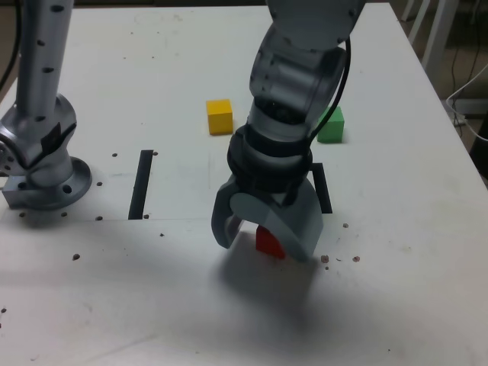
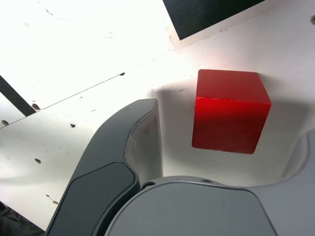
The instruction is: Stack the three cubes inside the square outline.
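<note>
Looking over the table [image 1: 412, 229], we see our arm [image 1: 301, 69] bent low with the gripper [image 1: 263, 229] spread apart around the red cube [image 2: 230, 110], not yet clamped. The outline [image 1: 323, 187] is mostly hidden behind the gripper. Yellow [image 1: 219, 116] and green [image 1: 332, 124] sit apart farther back. We judge nothing stacked yet: all three cubes remain to be placed.

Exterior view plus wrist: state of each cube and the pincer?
red cube: on the table, between the open pincer jaws, not gripped
yellow cube: on the table, alone
green cube: on the table, partly behind the arm
pincer: open, low around red cube
</note>
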